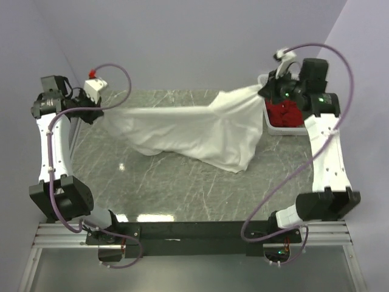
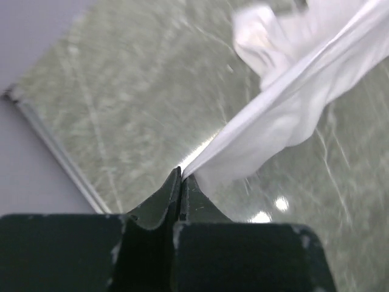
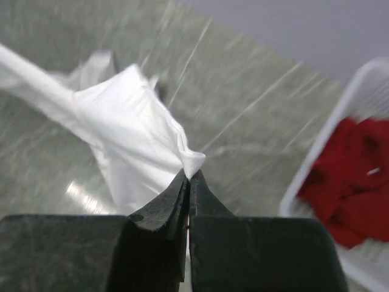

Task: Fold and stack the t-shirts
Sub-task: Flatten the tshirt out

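Note:
The white t-shirt [image 1: 194, 131] hangs stretched between both grippers above the marble table, its middle pulled taut. My left gripper [image 1: 97, 112] at the far left is shut on one corner of it; the left wrist view shows the cloth [image 2: 285, 103] running out from the closed fingertips [image 2: 181, 175]. My right gripper [image 1: 267, 91] at the far right is shut on another corner; the right wrist view shows the cloth [image 3: 130, 121] pinched at the fingertips [image 3: 188, 175]. The deep red t-shirt [image 1: 287, 114] lies crumpled in the basket, also seen in the right wrist view [image 3: 355, 182].
A white slotted plastic basket [image 1: 267, 125] stands at the table's far right edge, under the right arm; its rim shows in the right wrist view [image 3: 316, 164]. The marble table [image 1: 176, 188] ends at a metal edge on the left [image 2: 55, 152]. Grey walls stand close around.

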`<move>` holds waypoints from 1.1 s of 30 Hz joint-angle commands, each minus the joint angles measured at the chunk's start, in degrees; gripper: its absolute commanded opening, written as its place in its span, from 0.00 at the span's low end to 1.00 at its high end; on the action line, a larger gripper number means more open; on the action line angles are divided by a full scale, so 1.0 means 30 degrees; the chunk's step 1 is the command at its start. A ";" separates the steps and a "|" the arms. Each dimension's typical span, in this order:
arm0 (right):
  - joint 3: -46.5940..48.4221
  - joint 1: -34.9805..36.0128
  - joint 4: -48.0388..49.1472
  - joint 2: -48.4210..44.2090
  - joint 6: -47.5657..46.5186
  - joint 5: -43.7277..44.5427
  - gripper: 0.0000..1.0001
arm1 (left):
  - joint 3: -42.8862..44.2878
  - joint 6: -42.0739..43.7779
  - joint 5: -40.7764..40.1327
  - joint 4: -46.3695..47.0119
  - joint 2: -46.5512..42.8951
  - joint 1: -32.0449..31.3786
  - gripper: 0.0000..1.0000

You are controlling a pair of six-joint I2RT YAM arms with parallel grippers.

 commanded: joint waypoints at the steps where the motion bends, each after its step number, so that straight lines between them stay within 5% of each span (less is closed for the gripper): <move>1: 0.1198 -0.0108 0.5449 -0.2500 0.2307 0.2660 0.00 | 0.1767 -0.5311 -0.0420 0.2783 -0.0868 0.0413 0.00; 8: 0.2427 -0.0108 0.9415 -0.5167 0.4214 0.4599 0.00 | 0.0892 -0.8513 -0.3818 0.8587 -0.5343 0.1086 0.00; 17: 0.2370 -0.0079 1.0912 -0.9472 0.5533 0.5155 0.00 | -0.1540 -0.8370 -0.7682 1.2842 -1.1321 0.1469 0.00; 24: 0.3980 -0.0079 1.1176 -1.1614 0.5095 0.6416 0.00 | 0.0448 -0.7229 -1.1025 1.3604 -1.2267 0.0591 0.00; 33: 0.4190 -0.0079 1.2024 -0.9305 0.3219 0.5423 0.00 | 0.1099 -0.3044 -1.0619 1.2582 -1.1271 0.0501 0.01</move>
